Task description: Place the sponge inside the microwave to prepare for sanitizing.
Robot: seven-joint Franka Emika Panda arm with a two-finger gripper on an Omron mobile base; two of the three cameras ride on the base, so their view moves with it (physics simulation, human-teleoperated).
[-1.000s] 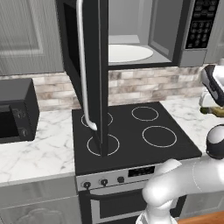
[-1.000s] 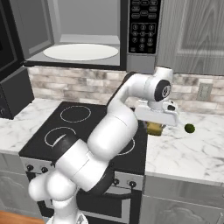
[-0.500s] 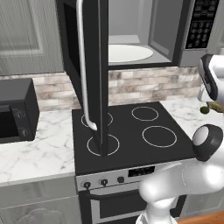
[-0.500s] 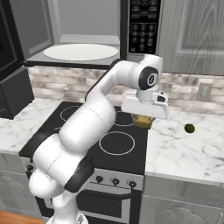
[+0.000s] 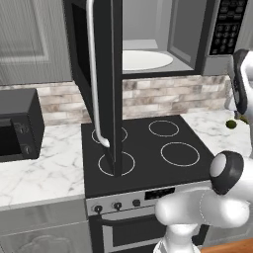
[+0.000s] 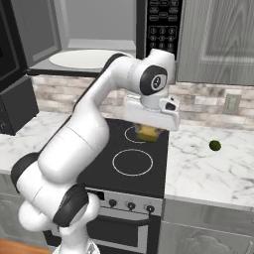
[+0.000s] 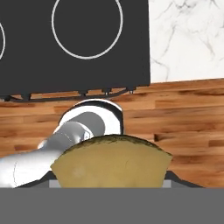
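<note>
My gripper (image 6: 148, 130) is shut on the sponge (image 6: 147, 134), a yellow-tan block held in the air over the floor in front of the black stove (image 6: 130, 162). In the hand view the sponge (image 7: 111, 162) sits between the fingertips and covers the lower middle. The microwave (image 5: 163, 39) hangs above the stove with its door (image 5: 106, 84) swung wide open. Its white turntable (image 5: 144, 60) lies bare inside. The gripper hangs lower than the microwave's opening (image 6: 84, 54) and to its right.
The open door with its silver handle (image 5: 94, 79) juts out over the stove's left burners. A black boxy appliance (image 5: 15, 128) stands on the left counter. A small green ball (image 6: 215, 145) lies on the marble counter (image 6: 208, 168) to the right.
The hand has drawn the sponge up and back toward my base, to in front of the stove. The grip has stayed the same.
</note>
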